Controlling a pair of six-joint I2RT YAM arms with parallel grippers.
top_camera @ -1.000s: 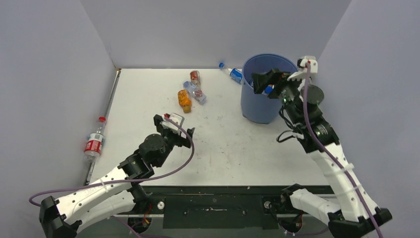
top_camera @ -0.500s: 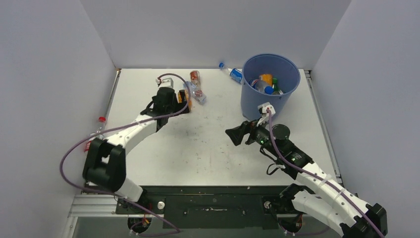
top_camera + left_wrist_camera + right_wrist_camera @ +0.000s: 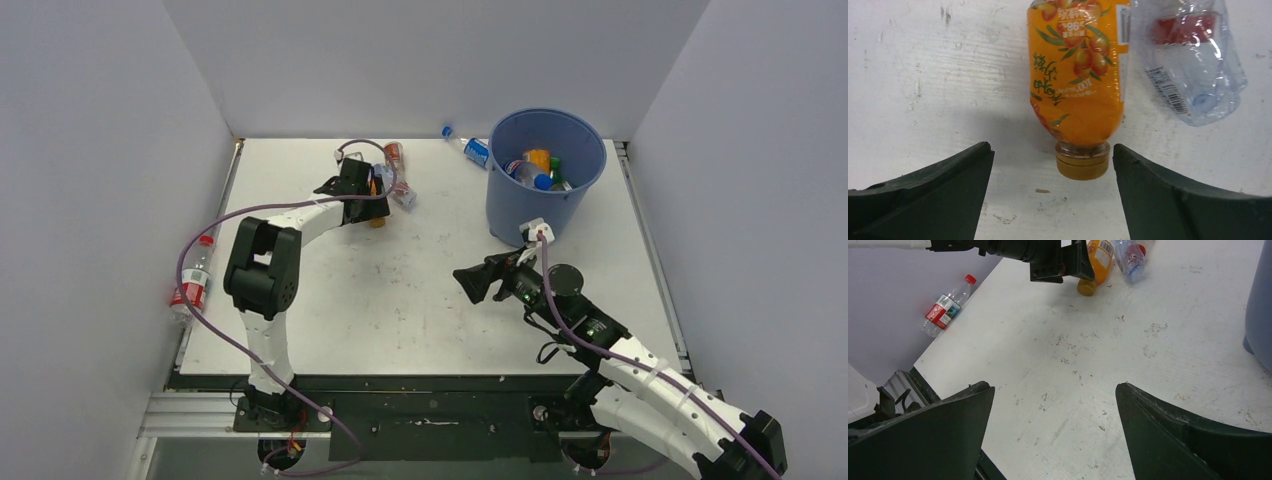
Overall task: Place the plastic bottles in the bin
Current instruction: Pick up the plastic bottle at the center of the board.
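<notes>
Orange bottle (label legible only wrist-side) lies before the wide-apart left pincer.

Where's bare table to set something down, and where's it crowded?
Free: mid table, between the orange bottle and the bin; also near-left, by the red-labelled bottle. Crowded: far side, where a crushed clear bottle lies beside the orange one.
</notes>
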